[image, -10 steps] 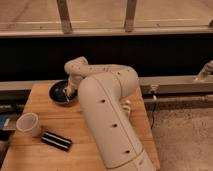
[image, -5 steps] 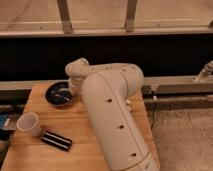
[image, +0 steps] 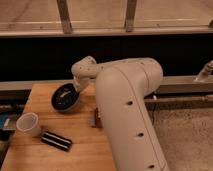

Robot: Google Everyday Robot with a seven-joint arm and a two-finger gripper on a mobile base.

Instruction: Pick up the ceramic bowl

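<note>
The ceramic bowl (image: 64,98) is dark and glossy with pale streaks inside. It is at the back left of the wooden table (image: 45,157), tilted so its inside faces the camera, with its right rim raised. My gripper (image: 76,93) reaches down from the white arm (image: 127,105) and is shut on the bowl's right rim. The wrist hides most of the fingers.
A white cup (image: 28,124) stands at the table's left. A black flat bar (image: 56,140) lies in front of it. A small dark object (image: 95,119) stands by the arm's middle. A dark wall and metal rail run behind the table.
The bowl lay flat on the table before. Now it is tipped up on the gripper's side, showing its inside. The arm has shifted slightly.
</note>
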